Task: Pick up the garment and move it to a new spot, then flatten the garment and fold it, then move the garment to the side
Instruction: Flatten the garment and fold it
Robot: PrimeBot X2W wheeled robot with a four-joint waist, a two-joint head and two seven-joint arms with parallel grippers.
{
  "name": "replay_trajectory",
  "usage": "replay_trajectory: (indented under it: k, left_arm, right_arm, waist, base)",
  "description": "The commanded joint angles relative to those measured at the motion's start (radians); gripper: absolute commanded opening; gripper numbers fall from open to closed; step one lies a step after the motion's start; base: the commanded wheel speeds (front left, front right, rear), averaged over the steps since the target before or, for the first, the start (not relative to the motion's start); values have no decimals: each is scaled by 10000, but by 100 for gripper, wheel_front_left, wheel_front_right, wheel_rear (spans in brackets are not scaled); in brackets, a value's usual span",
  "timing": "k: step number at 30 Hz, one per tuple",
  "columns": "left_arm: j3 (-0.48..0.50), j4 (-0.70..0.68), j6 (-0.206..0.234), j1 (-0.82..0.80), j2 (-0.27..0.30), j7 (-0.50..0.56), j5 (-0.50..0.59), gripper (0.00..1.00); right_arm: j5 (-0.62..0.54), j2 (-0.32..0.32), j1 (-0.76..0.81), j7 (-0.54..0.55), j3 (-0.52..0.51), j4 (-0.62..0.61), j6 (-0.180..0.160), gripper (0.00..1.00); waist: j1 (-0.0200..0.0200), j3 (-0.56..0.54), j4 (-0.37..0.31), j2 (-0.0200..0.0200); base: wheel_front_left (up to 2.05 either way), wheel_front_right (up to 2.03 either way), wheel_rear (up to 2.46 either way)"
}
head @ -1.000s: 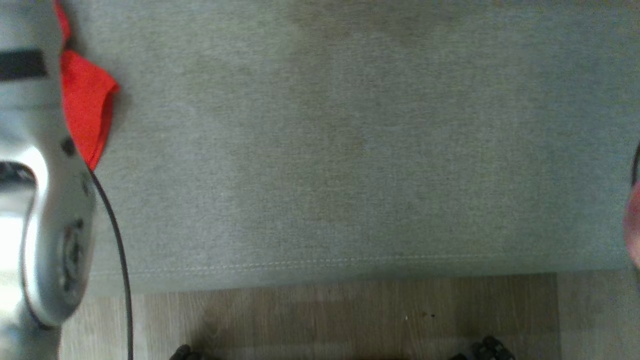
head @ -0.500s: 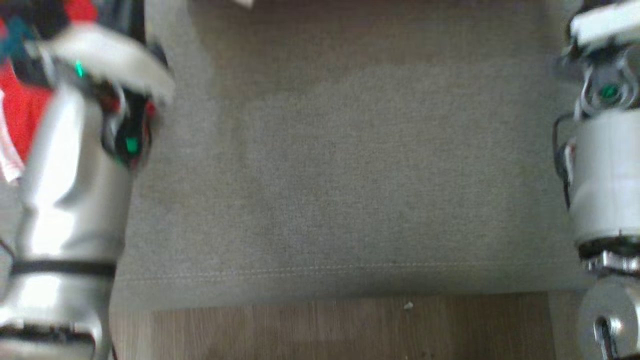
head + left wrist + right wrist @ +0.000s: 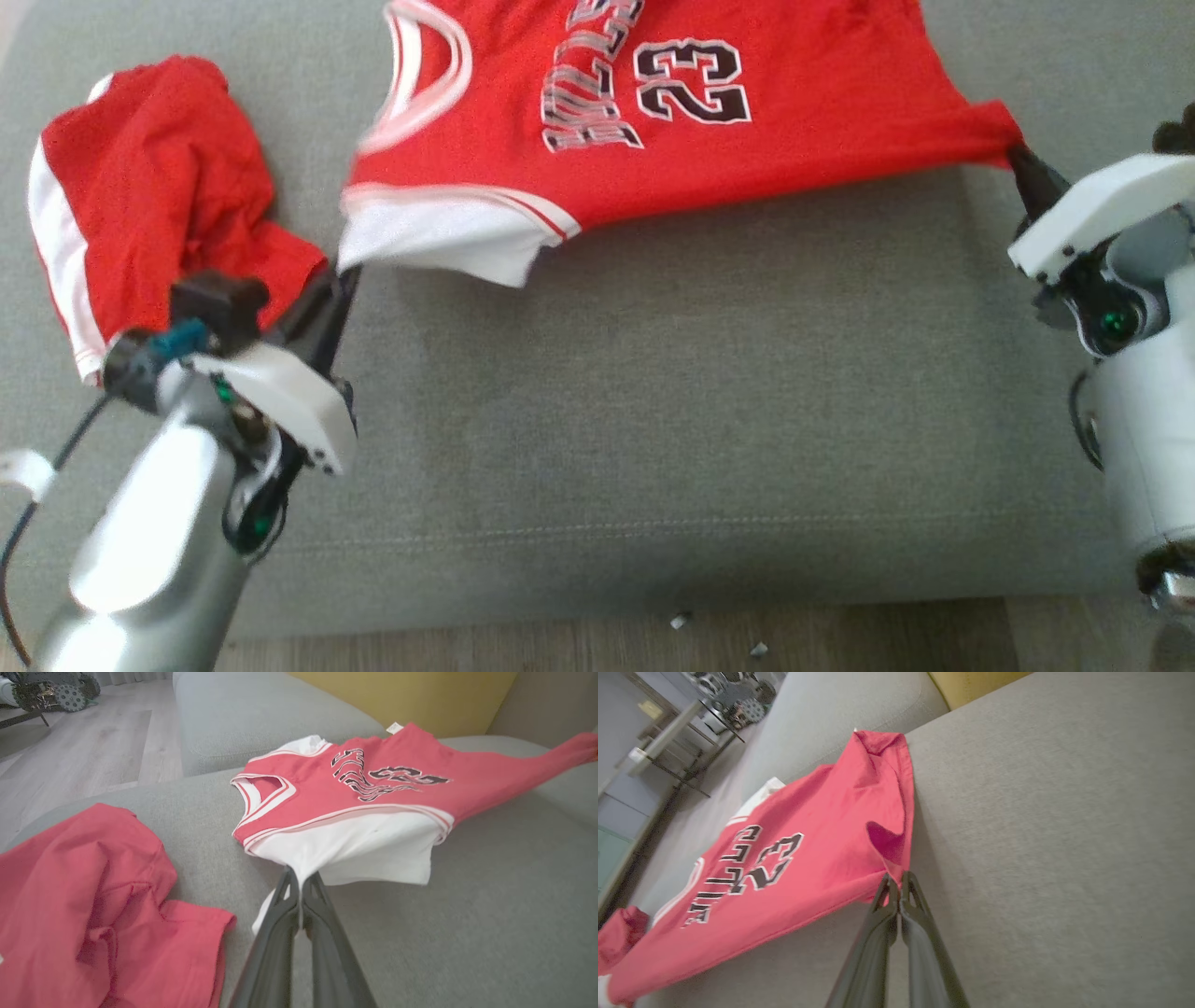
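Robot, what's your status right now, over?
Left gripper and right gripper shut on red number-23 jersey, stretched between them over grey sofa. Crumpled red garment lies alongside.

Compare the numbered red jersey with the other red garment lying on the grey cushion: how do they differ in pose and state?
The jersey is stretched between the left gripper and right gripper, each shut on a corner; the other garment lies crumpled, unheld. The jersey bears 23 and lettering; the other garment shows none. Both are red with white trim.
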Motion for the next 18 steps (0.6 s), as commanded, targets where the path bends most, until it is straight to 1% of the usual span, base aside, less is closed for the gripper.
replay_trajectory:
  k: [1, 9, 14, 15, 18]
  left_arm:
    - [217, -520, -47, -20, 543, 99, 13, 0]
    - [-234, -1350, -54, 1098, 1070, 677, -313, 0]
    - [-519, -1822, -57, 1520, 1348, 1012, -619, 0]
    - [-519, -1822, -57, 1520, 1348, 1012, -619, 0]
    - [-816, -2103, -59, 1722, 1609, 1317, -875, 0]
  right_arm:
    - [-338, -257, 99, 67, 350, -214, 35, 0]
    - [-985, -919, 671, 818, 1264, -113, 35, 0]
    - [-901, -1339, 1107, 1613, 1821, -302, 35, 0]
    - [-901, -1339, 1107, 1613, 1821, -302, 35, 0]
    - [-756, -1634, 1351, 2040, 2084, -532, 35, 0]
  waist:
    - [1, -203, -61, -1]
    - [1, -707, -176, -1]
    - [1, -890, -236, -1]
    - [1, -890, -236, -1]
    - [1, -966, -285, -1]
  base:
    - [0, 0, 0]
    - [0, 0, 0]
    - [0, 0, 0]
    - [0, 0, 0]
    - [0, 0, 0]
